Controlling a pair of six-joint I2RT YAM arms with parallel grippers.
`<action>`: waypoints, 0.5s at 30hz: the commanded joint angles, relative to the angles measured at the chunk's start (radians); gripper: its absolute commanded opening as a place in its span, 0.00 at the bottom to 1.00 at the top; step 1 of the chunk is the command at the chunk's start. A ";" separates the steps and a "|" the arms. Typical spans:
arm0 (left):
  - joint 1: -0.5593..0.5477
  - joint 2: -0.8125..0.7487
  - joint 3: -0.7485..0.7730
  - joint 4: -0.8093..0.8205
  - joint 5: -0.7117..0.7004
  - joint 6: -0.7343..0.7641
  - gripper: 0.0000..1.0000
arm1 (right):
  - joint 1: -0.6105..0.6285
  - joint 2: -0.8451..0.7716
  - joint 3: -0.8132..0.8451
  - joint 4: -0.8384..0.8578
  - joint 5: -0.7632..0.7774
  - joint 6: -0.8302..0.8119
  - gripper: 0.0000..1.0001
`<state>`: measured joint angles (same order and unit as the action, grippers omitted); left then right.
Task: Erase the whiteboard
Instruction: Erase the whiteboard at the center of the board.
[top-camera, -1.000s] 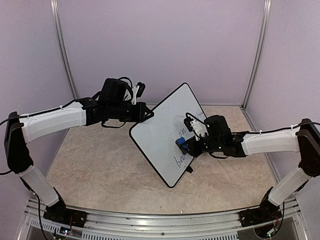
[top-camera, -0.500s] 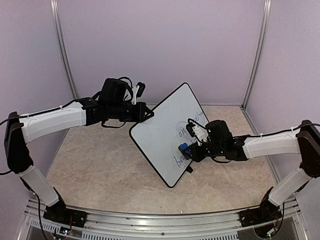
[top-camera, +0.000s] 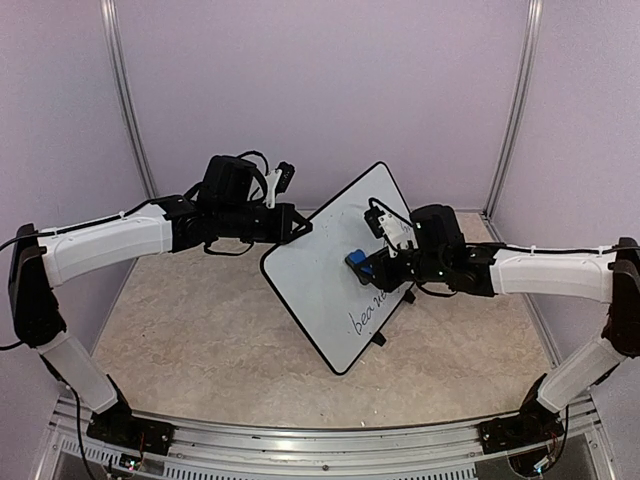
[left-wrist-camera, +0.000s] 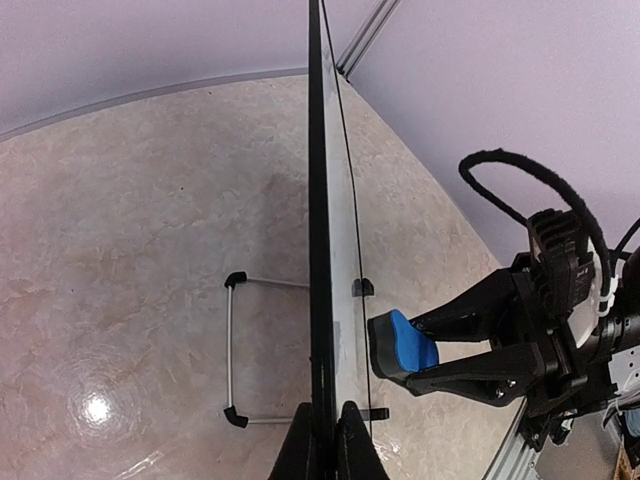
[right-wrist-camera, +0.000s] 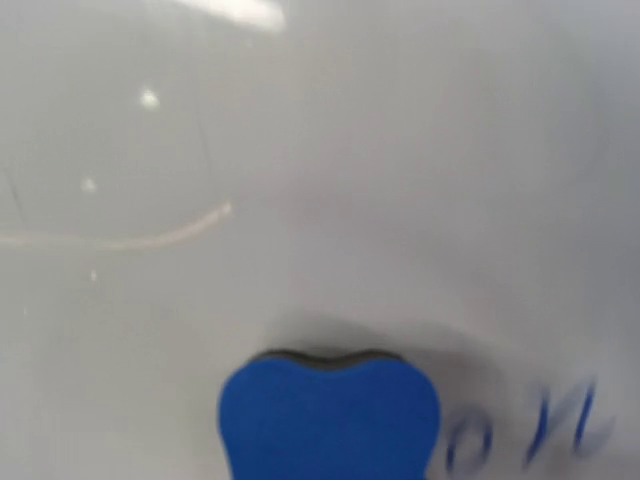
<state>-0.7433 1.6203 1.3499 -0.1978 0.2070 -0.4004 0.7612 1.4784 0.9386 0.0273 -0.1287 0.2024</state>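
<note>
From above: the whiteboard (top-camera: 320, 270) stands tilted on the tabletop (top-camera: 200, 330), between the two arms. The left hand (top-camera: 303, 228) is pinched onto its upper left rim, steadying it. The right hand (top-camera: 368, 268) grips a blue eraser (top-camera: 356, 260) and holds it against the board's face, toward the right side. Blue writing (top-camera: 366, 316) sits lower down, unwiped, so I'd say there's plenty left to do.

Left wrist view: the board runs edge-on, with the fingers (left-wrist-camera: 300, 450) clamped either side of the black rim. The eraser (left-wrist-camera: 400, 345) looks flat against the face, and a wire stand (left-wrist-camera: 232, 350) props the board from behind.

Right wrist view: the eraser (right-wrist-camera: 330, 415) fills the bottom, with the letters "on" (right-wrist-camera: 530, 425) just right of it.

The call here is to keep the pad flat and the pressure even, then sweep sideways over those letters in overlapping passes. The left grip must hold firm so the board doesn't rock on its stand. After that, drop to the lower word.
</note>
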 joint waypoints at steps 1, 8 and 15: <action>-0.019 -0.015 0.008 0.031 -0.015 0.076 0.00 | -0.004 0.072 0.058 -0.018 0.050 -0.033 0.31; -0.021 -0.020 0.009 0.029 -0.015 0.078 0.00 | -0.024 0.112 0.014 -0.010 0.079 -0.028 0.31; -0.022 -0.023 0.008 0.031 -0.009 0.077 0.00 | -0.079 0.101 -0.075 0.011 0.080 -0.005 0.31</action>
<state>-0.7403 1.6203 1.3499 -0.2222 0.1738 -0.4191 0.7200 1.5593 0.9245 0.0853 -0.0845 0.1822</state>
